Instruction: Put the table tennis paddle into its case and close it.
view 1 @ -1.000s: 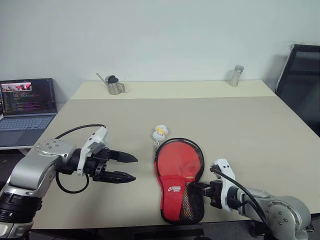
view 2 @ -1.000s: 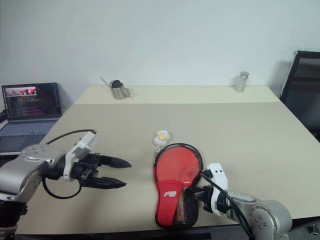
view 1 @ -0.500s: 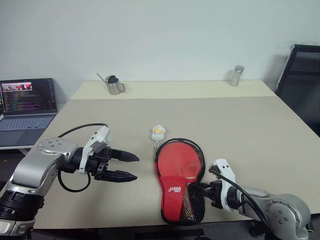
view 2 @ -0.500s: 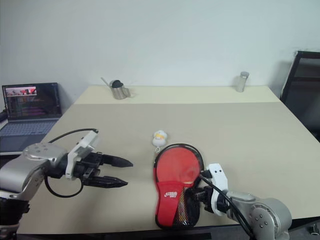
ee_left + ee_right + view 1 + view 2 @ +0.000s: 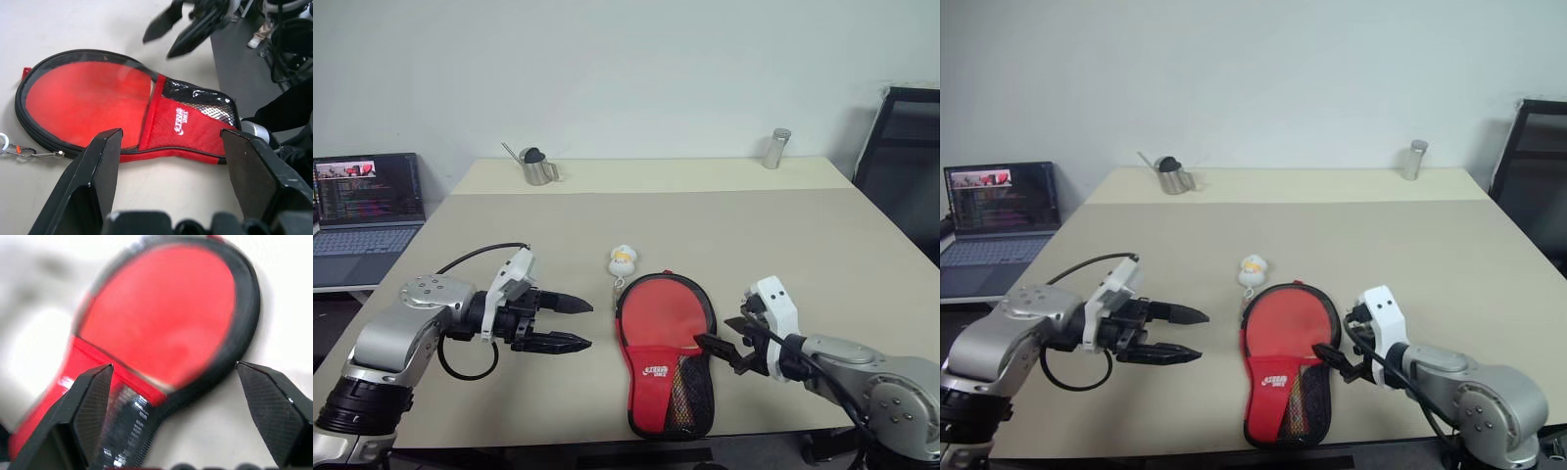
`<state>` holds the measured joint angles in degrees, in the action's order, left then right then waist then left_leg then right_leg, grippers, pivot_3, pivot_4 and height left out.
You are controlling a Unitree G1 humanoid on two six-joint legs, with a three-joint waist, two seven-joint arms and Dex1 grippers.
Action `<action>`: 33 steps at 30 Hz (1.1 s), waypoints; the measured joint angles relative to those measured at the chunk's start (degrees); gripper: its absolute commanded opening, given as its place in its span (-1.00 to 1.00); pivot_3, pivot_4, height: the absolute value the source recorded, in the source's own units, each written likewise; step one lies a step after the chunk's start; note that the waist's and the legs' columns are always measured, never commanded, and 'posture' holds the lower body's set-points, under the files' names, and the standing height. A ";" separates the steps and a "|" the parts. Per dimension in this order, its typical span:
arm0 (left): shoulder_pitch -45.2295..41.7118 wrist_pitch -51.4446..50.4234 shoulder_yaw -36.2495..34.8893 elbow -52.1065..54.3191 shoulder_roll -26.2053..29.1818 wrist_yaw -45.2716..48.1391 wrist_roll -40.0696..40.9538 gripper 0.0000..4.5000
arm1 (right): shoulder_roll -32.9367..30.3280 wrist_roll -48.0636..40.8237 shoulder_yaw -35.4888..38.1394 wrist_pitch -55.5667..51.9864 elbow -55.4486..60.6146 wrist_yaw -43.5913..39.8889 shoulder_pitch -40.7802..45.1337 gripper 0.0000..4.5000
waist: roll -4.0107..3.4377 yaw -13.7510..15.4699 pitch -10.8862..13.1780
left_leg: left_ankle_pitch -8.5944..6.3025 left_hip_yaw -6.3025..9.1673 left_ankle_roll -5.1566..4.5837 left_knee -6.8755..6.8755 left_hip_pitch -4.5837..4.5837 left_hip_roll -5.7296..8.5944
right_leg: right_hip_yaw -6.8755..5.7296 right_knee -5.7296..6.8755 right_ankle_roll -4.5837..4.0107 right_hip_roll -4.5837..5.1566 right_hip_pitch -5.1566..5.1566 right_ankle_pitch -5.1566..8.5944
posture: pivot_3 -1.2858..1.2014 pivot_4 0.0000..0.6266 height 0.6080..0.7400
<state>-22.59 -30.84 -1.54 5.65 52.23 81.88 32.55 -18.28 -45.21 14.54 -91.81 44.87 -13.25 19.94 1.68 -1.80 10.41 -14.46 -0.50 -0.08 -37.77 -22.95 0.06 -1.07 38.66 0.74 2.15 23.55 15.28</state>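
Pale desk (image 5: 783,245) under a plain wall, laptop (image 5: 367,201) off its left edge, small metal jug (image 5: 537,166) at the far left of the desk. Left tool (image 5: 570,323) hovering above the desk, fingers spread, holding nothing, pointing toward the case. White and yellow charm (image 5: 624,259) clipped near the top of the case. Red case (image 5: 664,338) flat near the front edge, black zip edge running around it, mesh pocket nearest the front; paddle visible through its clear window. Right tool (image 5: 722,351) just beside the case, fingers spread wide, empty. Metal canister (image 5: 776,148) far right.
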 measured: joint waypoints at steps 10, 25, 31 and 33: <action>-1.42 4.01 1.42 -7.88 -2.91 -6.63 -7.13 0.54 | -5.52 3.60 -7.67 14.27 -4.22 -4.57 5.15 0.98 | 0.05 0.08 0.03 | 0.00 0.01 0.00 -0.01 -0.03 0.01 | -0.03 -0.04 0.00 0.01 -0.01 0.00 | 0.03 -0.52 1.00; -17.18 8.74 2.15 -30.01 -15.32 -27.13 -19.12 0.54 | -4.30 22.62 -28.61 40.30 -23.53 -8.04 4.38 0.98 | 0.12 0.41 0.04 | -0.01 0.06 -0.02 -0.09 -0.10 0.09 | -0.10 -0.02 -0.21 0.07 -0.02 -0.15 | 0.03 -0.52 1.00; -24.48 11.60 4.62 -40.67 -21.01 -28.07 -22.16 0.54 | -3.69 24.90 -29.54 44.28 -24.29 -10.43 3.26 0.98 | 0.12 0.47 0.03 | -0.01 0.09 -0.02 -0.10 -0.10 0.11 | -0.14 0.00 -0.22 0.06 -0.02 -0.15 | 0.03 -0.52 1.00; -27.98 12.93 5.46 -45.76 -22.49 -27.14 -23.04 0.70 | -2.82 25.04 -29.24 44.24 -24.87 -10.19 3.04 1.00 | 0.13 0.46 0.04 | -0.01 0.09 -0.02 -0.11 -0.09 0.12 | -0.14 0.03 -0.23 0.05 -0.02 -0.15 | 0.03 -0.52 1.00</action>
<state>-50.57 -17.90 3.92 -40.11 29.74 54.74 9.51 -21.09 -20.16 -14.69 -47.57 20.00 -23.44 22.98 1.81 -1.34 10.44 -14.47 -0.41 -0.10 -37.88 -23.04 0.18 -1.22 38.70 0.52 2.21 23.53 15.12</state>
